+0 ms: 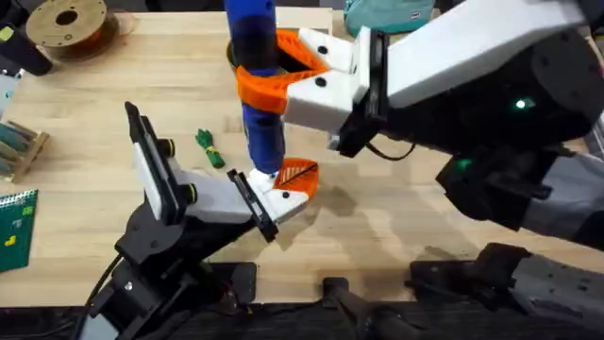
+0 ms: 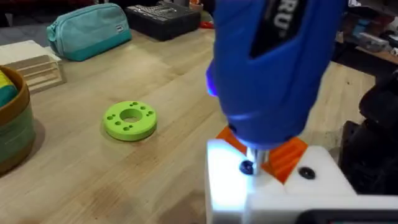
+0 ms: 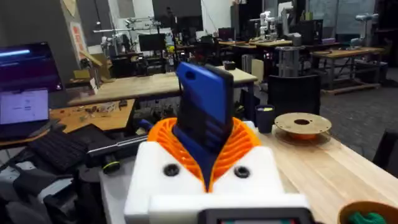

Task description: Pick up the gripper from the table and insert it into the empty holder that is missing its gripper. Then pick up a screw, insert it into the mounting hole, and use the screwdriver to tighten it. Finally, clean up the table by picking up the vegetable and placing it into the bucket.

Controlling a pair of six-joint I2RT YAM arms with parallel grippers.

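Blue tool: the screwdriver (image 1: pixel 257 85) is standing upright in the right gripper (image 1: pixel 311 71), whose orange ribbed pads (image 3: pixel 239 140) are clenching its body; its metal tip (image 2: pixel 250 163) is pressing into a screw (image 2: pixel 247 167) on the white holder (image 2: pixel 273 190).
Holder end: the left arm's gripper (image 1: pixel 283 194) is held up above the table (image 1: pixel 377 236), presenting the white block with the orange gripper (image 2: pixel 283 154) seated in it; whether its own fingers are parted or closed, I cannot tell.
Slip risk: the tip is likely sitting on a small screw head, so any tilt of the driver could be making it cam out and skid across the white plastic.
Cross-thread risk: if the screw is going in off-axis, it may bind and the orange part may stay loose.
Holding risk: pressing down too hard could be shoving the left arm off line.
Remaining work: the vegetable (image 1: pixel 209 147) is lying on the table beside the left arm, and the bucket (image 2: pixel 11 121) is waiting farther off.
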